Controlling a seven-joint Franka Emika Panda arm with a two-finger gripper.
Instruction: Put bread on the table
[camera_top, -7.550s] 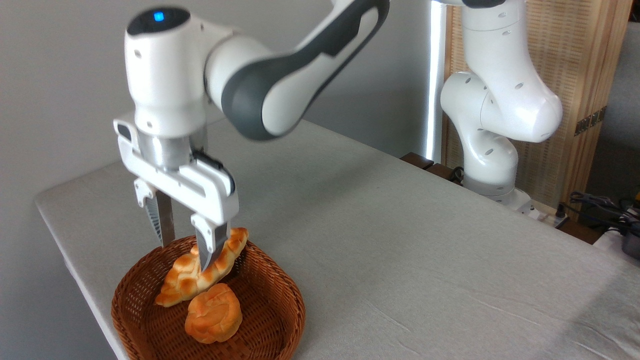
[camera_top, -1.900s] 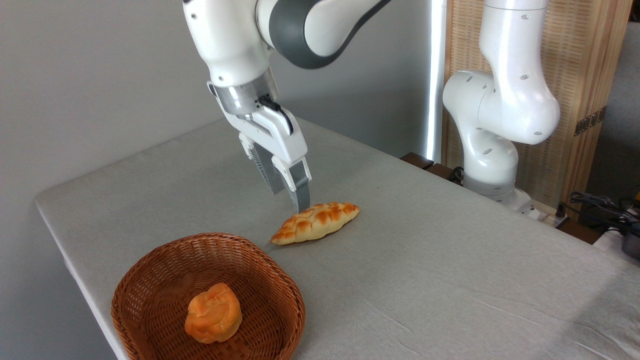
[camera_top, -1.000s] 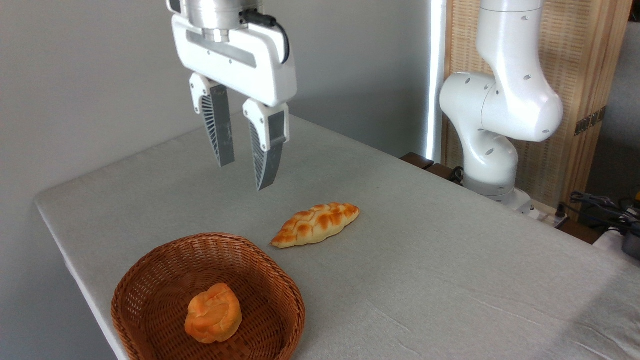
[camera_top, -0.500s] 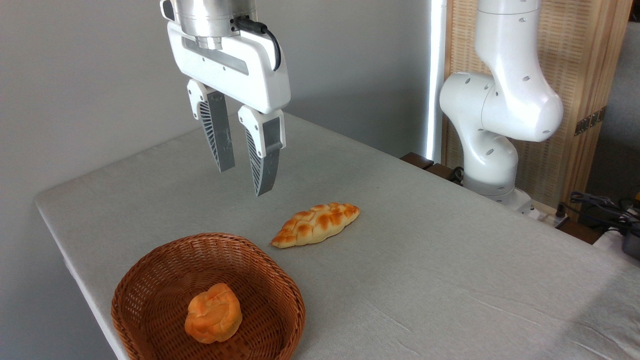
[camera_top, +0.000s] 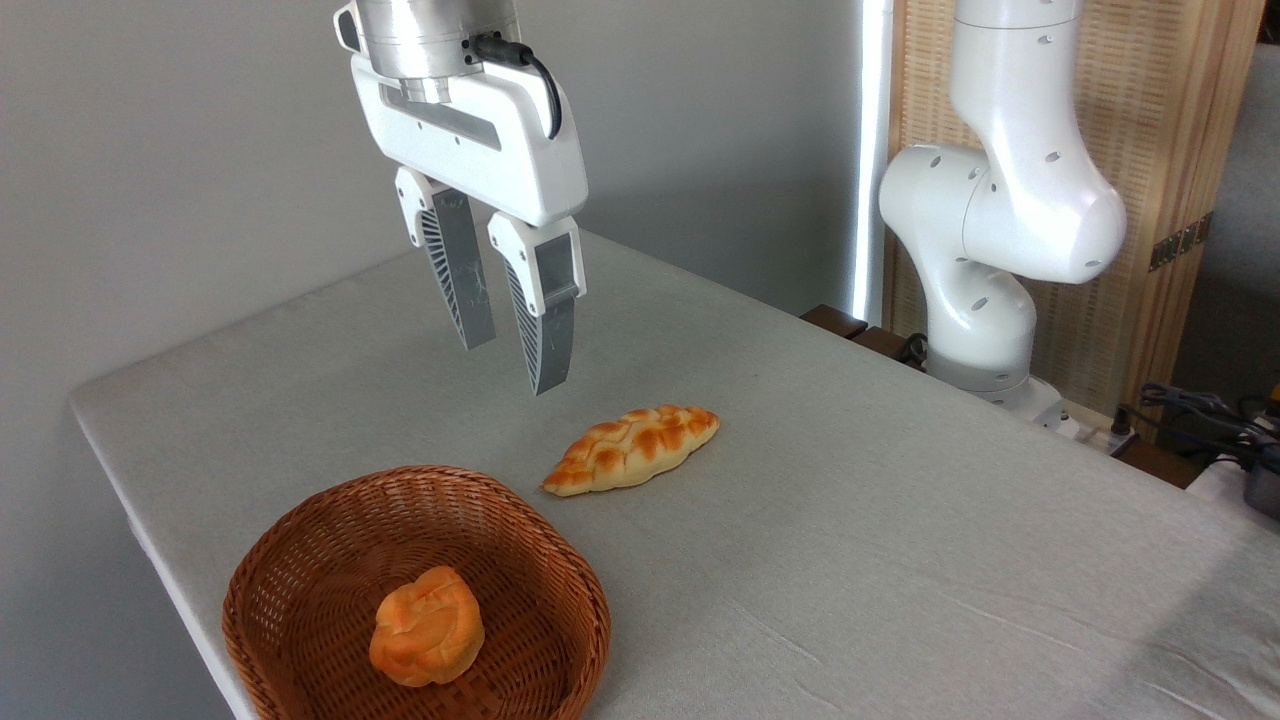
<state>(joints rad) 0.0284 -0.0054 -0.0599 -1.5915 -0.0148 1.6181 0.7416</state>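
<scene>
The bread, a braided golden loaf with pointed ends, lies flat on the light grey table, just right of the basket. My gripper hangs in the air above and to the left of the loaf, well clear of it. Its two ribbed grey fingers stand apart and point down, open with nothing between them.
A round brown wicker basket sits at the front left corner with a small round orange bun inside. The arm's white base stands at the table's far right edge, with cables beyond it.
Over the last second the open gripper shifted slightly right and a little lower. Earlier it carried the loaf out of the basket and let it go on the table.
</scene>
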